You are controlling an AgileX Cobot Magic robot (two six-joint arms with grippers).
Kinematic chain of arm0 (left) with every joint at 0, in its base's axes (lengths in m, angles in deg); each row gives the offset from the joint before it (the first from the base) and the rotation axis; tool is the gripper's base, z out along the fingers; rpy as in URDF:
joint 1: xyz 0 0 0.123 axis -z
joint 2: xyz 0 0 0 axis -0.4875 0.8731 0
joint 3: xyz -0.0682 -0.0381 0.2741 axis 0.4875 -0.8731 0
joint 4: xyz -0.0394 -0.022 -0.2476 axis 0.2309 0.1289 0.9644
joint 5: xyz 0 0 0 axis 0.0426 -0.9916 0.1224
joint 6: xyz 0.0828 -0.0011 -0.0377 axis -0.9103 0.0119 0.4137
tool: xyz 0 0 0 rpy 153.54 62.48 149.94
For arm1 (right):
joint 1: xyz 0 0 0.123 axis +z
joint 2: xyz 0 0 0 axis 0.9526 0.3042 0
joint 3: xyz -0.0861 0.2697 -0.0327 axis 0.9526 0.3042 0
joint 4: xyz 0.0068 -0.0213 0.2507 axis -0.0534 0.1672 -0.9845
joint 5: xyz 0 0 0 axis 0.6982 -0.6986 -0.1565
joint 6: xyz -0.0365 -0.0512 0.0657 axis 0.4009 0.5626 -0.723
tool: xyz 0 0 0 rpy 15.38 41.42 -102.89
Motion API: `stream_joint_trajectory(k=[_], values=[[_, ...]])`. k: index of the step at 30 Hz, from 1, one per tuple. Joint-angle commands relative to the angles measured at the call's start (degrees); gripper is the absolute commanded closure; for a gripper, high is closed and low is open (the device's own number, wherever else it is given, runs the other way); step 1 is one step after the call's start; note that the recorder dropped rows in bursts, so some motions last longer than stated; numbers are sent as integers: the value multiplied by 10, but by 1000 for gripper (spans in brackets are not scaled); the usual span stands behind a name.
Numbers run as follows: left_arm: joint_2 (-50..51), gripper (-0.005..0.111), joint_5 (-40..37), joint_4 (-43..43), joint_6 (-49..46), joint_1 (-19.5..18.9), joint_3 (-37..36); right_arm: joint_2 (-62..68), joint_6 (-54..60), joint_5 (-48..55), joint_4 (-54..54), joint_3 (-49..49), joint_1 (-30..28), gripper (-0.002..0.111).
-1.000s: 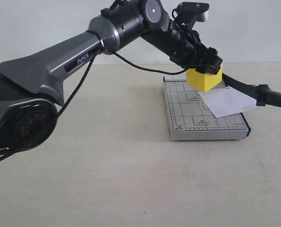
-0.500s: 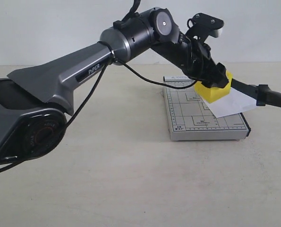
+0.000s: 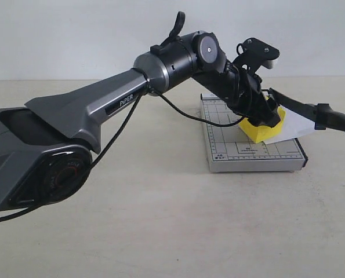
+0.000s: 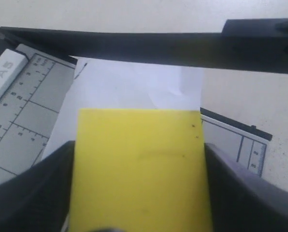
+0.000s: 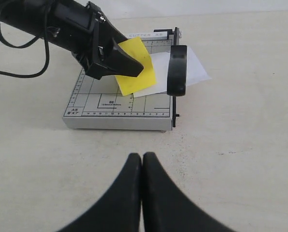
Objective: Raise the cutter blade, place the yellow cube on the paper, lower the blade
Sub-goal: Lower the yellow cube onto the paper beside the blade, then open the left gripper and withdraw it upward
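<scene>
My left gripper (image 3: 264,117) is shut on the yellow cube (image 3: 266,128), its fingers (image 4: 30,193) pressing two opposite faces. The cube (image 4: 139,169) hangs tilted, low over the near edge of the white paper (image 3: 297,127) on the grey cutter base (image 3: 236,152); I cannot tell whether it touches. The cutter blade (image 3: 311,109) stands raised beyond the cube, its thick handle (image 5: 176,70) out to the right, past the paper (image 5: 194,67). My right gripper (image 5: 142,157) is shut on nothing, well above the table in front of the cutter base (image 5: 110,106), and out of the exterior view.
The left arm (image 3: 120,104) reaches from the left across the table to the cutter. A black cable (image 3: 186,113) hangs below its forearm. The beige table (image 3: 160,231) runs in front of and beside the cutter, with a white wall behind.
The left gripper has carried the yellow cube rightward and down, from above the base's back edge to low over the paper. The blade stays raised.
</scene>
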State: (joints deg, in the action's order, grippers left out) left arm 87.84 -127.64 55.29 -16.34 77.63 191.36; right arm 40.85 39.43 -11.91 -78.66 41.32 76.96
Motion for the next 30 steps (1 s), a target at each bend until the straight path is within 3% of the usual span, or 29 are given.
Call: stream_joint_trajectory(k=[1,10,14,18,21,25,30], values=[[4,102,2,-2,-11,1,4,0,3,-1,-1,-3,-1,108],[5,100,2,-2,-15,1,4,0,3,-1,-1,-3,-1,108],[5,79,5,-2,-26,1,4,0,3,-1,-1,-3,-1,108],[5,44,18,-2,-30,1,4,0,3,-1,-1,-3,-1,108],[5,27,30,-2,-28,1,4,0,3,-1,-1,-3,-1,108],[5,19,39,-2,-13,1,4,0,3,0,-1,-3,-1,108],[-20,20,9,-6,26,1,14,0,3,0,-1,-3,-1,108]])
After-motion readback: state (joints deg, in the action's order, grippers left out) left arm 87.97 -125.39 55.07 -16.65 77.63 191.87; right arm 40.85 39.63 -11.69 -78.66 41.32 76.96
